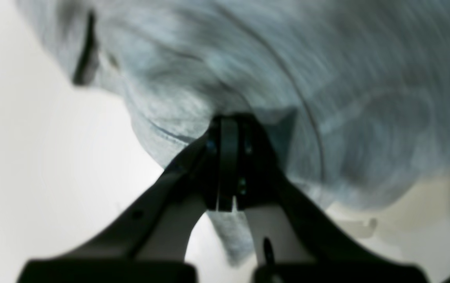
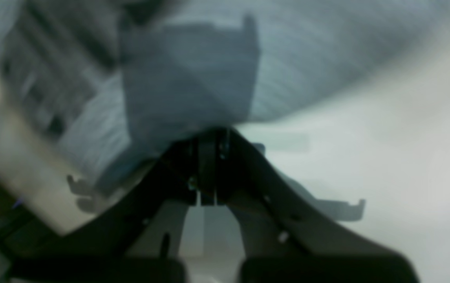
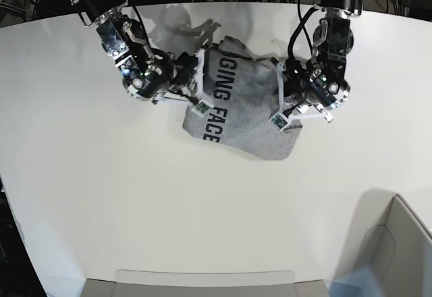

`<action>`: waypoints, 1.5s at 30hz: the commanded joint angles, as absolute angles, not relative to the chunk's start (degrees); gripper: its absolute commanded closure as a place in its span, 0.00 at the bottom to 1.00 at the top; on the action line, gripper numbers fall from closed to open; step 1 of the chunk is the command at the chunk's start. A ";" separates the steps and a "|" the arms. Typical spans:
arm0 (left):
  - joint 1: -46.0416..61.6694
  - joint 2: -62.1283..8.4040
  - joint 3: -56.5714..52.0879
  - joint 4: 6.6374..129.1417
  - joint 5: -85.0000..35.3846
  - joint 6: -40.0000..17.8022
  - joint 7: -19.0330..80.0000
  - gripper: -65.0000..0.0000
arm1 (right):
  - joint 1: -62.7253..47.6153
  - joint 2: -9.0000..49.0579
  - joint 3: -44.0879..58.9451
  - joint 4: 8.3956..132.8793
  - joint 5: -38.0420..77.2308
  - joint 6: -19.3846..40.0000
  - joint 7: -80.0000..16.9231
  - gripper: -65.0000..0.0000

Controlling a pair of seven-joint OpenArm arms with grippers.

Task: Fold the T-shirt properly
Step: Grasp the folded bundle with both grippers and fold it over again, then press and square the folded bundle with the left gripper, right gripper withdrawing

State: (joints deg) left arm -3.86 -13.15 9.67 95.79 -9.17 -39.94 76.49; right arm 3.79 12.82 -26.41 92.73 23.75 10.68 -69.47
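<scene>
The fold looks partway done. The heather-grey cotton T-shirt (image 3: pixel 246 111) with black block lettering hangs bunched between the two raised grippers above the far part of the white worktop (image 3: pixel 135 202), a little right of its middle, lettered side up. Its outline is uneven and the near corner sags, so squaring and probably a final fold seem left. The left gripper (image 3: pixel 280 108) pinches the shirt's right edge; the right gripper (image 3: pixel 199 84) is clamped on its left edge.

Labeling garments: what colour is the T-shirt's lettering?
Black block capitals on the heather-grey T-shirt; clearest in base view.
</scene>
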 commanded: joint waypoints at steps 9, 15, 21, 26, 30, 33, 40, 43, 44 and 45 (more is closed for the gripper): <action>-16.84 -4.35 9.27 89.19 -9.71 -40.00 75.91 1.00 | 2.42 13.05 -34.86 100.62 23.78 10.95 -70.02 1.00; -18.15 -4.00 4.09 89.27 -9.71 -40.00 76.00 1.00 | -4.26 17.36 -27.38 113.54 23.78 11.03 -70.29 1.00; -17.71 -4.00 -0.66 92.18 -9.80 -40.00 77.23 1.00 | -9.36 17.45 -11.91 117.67 23.78 11.03 -70.02 1.00; -10.95 -5.05 3.56 104.22 -10.07 -40.00 80.00 1.00 | -9.71 13.49 1.45 116.88 23.52 11.03 -70.02 1.00; -3.30 -8.48 12.79 114.33 -10.07 -40.00 80.00 1.00 | -6.81 13.41 2.42 113.27 23.52 11.03 -70.02 1.00; 1.10 -10.15 17.45 116.26 -10.07 -40.00 80.00 1.00 | -5.14 12.97 2.15 108.88 23.52 10.59 -70.02 1.00; 7.52 -13.85 23.08 115.38 -9.98 -40.00 72.66 1.00 | -2.42 9.71 -0.48 99.30 23.43 10.68 -70.02 1.00; 7.52 -15.25 23.43 113.19 -9.80 -40.00 71.34 1.00 | -1.63 9.19 -4.79 97.80 23.43 10.68 -70.02 1.00; 7.52 -15.25 22.55 112.13 -9.80 -40.00 71.34 1.00 | -1.54 9.01 -6.55 97.71 23.43 10.68 -70.02 1.00; 7.43 -15.25 20.97 110.90 -9.80 -40.00 71.34 1.00 | -1.19 8.40 -8.31 97.71 23.43 10.68 -70.02 1.00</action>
State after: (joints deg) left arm 7.99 -14.92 21.71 110.28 -10.13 -40.10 71.66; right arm -2.26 8.60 -8.45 96.95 22.52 10.48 -70.72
